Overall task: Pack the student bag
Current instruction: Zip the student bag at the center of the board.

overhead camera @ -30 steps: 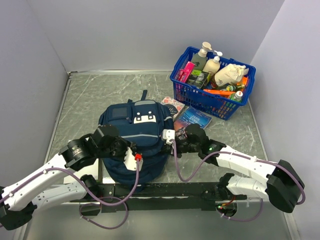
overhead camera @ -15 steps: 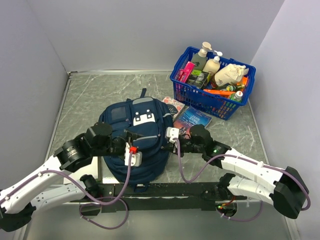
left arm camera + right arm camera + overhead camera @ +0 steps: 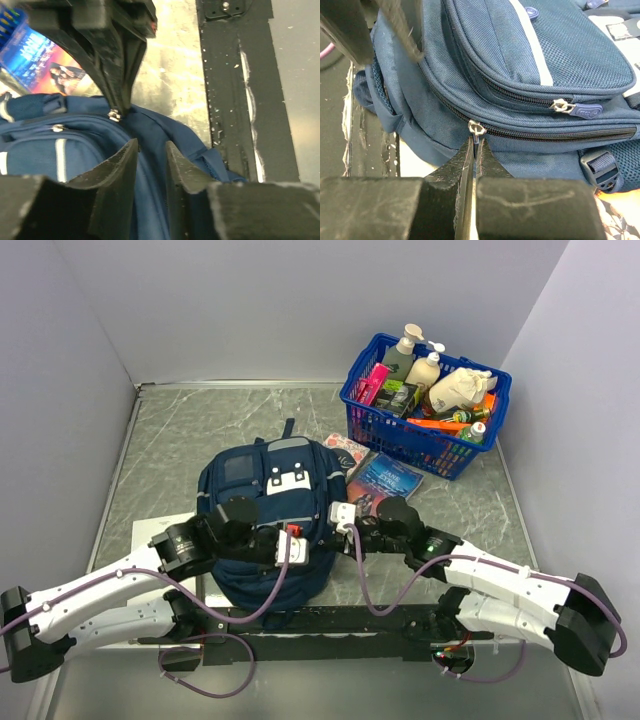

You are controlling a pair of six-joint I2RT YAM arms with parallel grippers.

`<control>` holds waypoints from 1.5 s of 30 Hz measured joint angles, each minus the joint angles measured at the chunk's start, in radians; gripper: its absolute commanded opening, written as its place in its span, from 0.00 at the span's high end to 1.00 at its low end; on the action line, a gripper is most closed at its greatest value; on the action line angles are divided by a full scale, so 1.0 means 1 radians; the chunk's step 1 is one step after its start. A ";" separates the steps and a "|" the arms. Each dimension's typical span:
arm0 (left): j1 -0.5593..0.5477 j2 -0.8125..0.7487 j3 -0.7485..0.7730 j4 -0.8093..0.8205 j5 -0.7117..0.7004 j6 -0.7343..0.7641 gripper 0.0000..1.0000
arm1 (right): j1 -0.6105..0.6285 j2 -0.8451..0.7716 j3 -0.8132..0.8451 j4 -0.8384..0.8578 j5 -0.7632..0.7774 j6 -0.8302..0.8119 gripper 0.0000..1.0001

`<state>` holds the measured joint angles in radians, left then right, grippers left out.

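Observation:
The student bag (image 3: 268,502) is a navy backpack lying on the table between my arms, front pockets up. My right gripper (image 3: 345,518) is at its right side, shut on the silver zipper pull (image 3: 478,128) of the main zip, with the tab pinched between its fingertips (image 3: 466,155). My left gripper (image 3: 291,546) is on the bag's near side, its jaws partly open over the blue fabric (image 3: 151,165). In the left wrist view the right gripper's fingers (image 3: 117,75) hold the zipper pull (image 3: 115,116) just ahead.
A blue plastic basket (image 3: 400,442) holding bottles and packets stands at the back right. A blue printed book (image 3: 387,476) and a pink item (image 3: 345,446) lie between basket and bag. A white sheet (image 3: 160,531) lies under the bag's left side. The black base rail (image 3: 330,618) runs along the near edge.
My left gripper has moved right across the bag's near side, close to the right gripper. The right gripper has stayed at the bag's right side with a small shift.

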<state>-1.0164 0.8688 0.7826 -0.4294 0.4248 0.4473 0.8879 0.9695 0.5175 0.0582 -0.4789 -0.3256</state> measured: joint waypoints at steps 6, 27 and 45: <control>-0.018 0.005 -0.031 0.027 -0.007 -0.034 0.52 | 0.005 -0.034 0.000 -0.011 0.007 0.014 1.00; -0.029 0.012 -0.117 0.158 -0.135 -0.159 0.46 | 0.083 -0.009 0.026 -0.030 0.035 0.021 1.00; -0.033 -0.001 -0.167 0.219 -0.195 -0.132 0.99 | 0.100 0.023 0.085 -0.108 0.083 0.021 1.00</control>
<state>-1.0496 0.8677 0.6151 -0.2104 0.2302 0.3153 0.9874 0.9928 0.6029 -0.0494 -0.3962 -0.3042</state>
